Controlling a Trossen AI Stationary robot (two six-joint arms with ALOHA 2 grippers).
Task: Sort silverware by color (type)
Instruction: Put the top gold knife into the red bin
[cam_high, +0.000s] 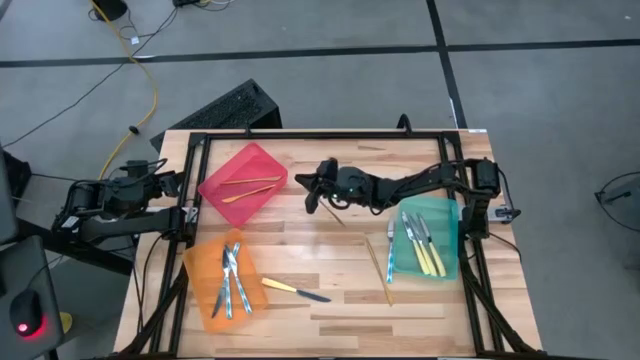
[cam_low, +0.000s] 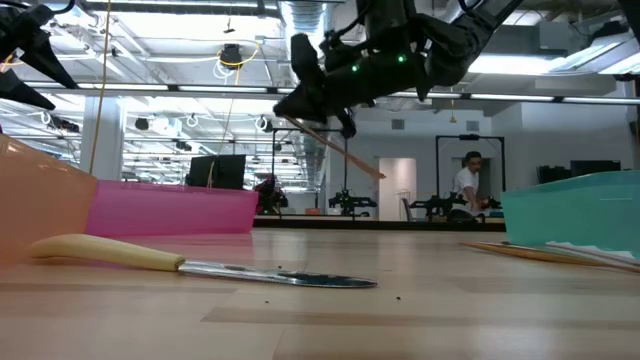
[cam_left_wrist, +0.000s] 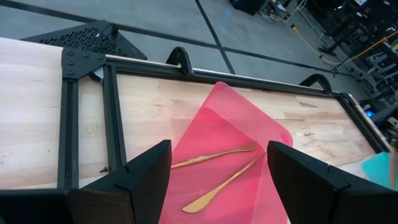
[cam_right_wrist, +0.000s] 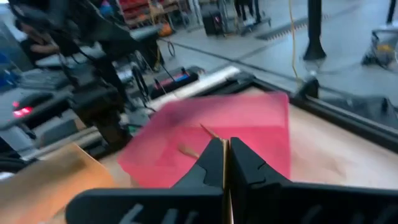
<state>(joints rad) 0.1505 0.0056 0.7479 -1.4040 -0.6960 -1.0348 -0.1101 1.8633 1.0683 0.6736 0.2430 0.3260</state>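
A: Right claw (cam_high: 312, 190) position?

B: Above the desk (cam_high: 330, 260), just beside the red bin (cam_high: 243, 182), fingers clenched on a slim gold piece (cam_low: 340, 150) that hangs tilted below it in the low view.

A: Left claw (cam_left_wrist: 214, 171)?

B: At the desk's left edge, fingers released and wide apart, holding nothing, facing the red bin.

A: Silverware by bin?

B: Red bin: two gold pieces (cam_high: 248, 187). Orange bin (cam_high: 222, 280): several silvery-blue pieces (cam_high: 232, 278). Green bin (cam_high: 432, 232): yellow-handled pieces (cam_high: 425, 245).

A: Loose items?

B: A yellow-handled knife (cam_high: 296, 290) lies on the desk just beside the orange bin. One gold piece (cam_high: 379, 268) and one silvery-blue piece (cam_high: 390, 250) lie near the green bin's left side.
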